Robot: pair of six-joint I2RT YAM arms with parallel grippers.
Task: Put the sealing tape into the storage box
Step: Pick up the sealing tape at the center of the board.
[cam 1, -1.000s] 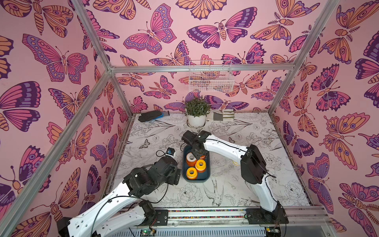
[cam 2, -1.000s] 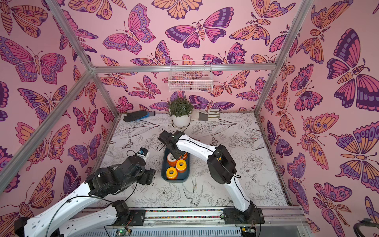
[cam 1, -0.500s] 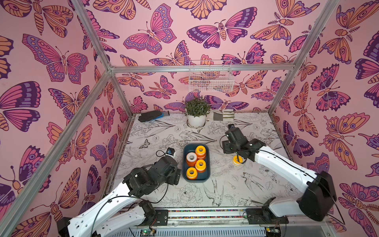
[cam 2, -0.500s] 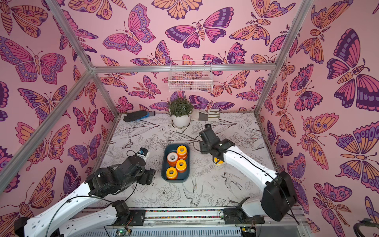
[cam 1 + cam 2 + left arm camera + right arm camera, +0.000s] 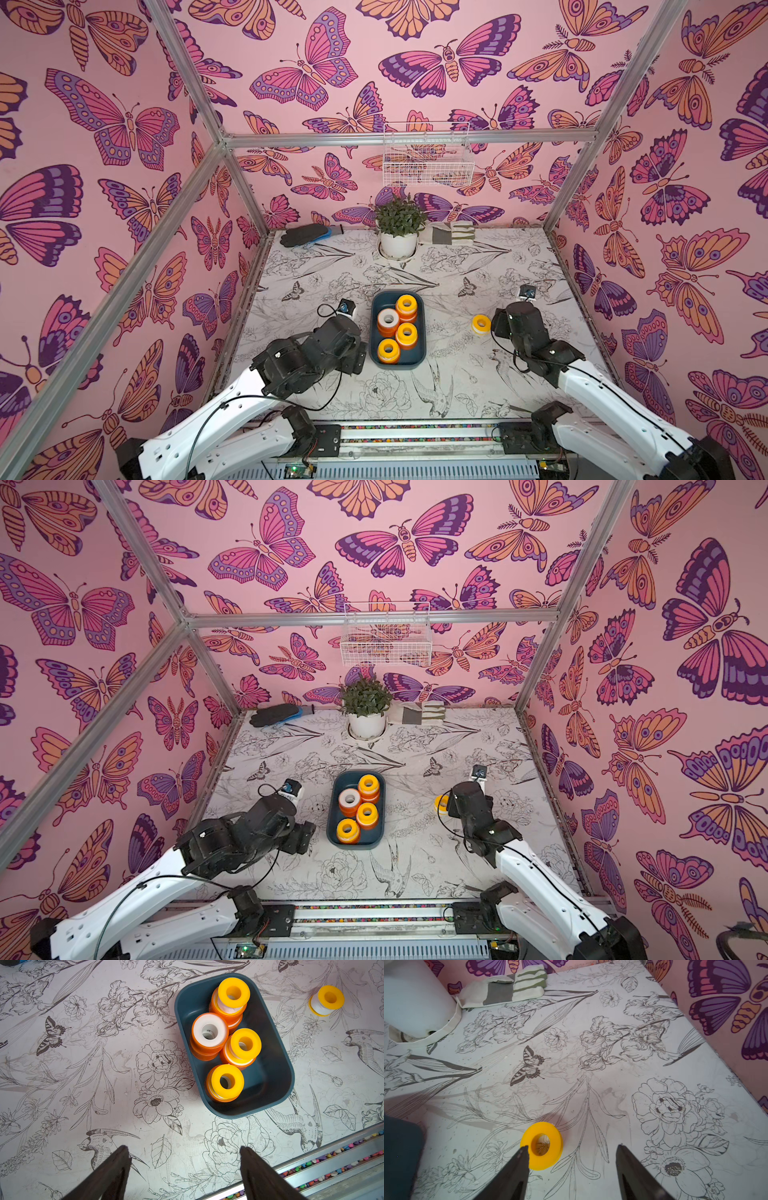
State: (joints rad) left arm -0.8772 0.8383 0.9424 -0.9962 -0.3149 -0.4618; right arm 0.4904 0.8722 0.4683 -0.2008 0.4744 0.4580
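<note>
Loose spool (image 5: 481, 323): stands on one flange, hole up, on the right half of the surface (image 5: 457, 374), between the box (image 5: 409, 358) and the right edge, apart from both.

Right pincer (image 5: 572, 1147): hangs low over the surface just beside that spool, on the side away from the box. Jaws apart, clamped on nothing. In the right wrist view the spool (image 5: 542, 1145) sits off-centre, right at the tip of one finger (image 5: 517, 1167), which covers a bit of the yellow rim. Cannot tell whether tip and rim touch. Bare surface in front of the other finger. In a top view the arm hides part of the spool (image 5: 441, 803).

Box: lies near the middle of the surface, long side running front to back. Holds four spools on top, hole up: a yellow one (image 5: 232, 993) at the back, a white-topped one (image 5: 209, 1031), and two more yellow ones (image 5: 245, 1044) (image 5: 226, 1081) toward the front. Orange spools show beneath them. Bare floor along the box's right wall (image 5: 268, 1076).

Left pincer (image 5: 184, 1148): hovers near the box's front-left corner. Jaws wide apart, nothing between them.

Along the back edge: a dark glove (image 5: 305, 235), a potted plant (image 5: 399, 243), a striped glove (image 5: 451, 232).
</note>
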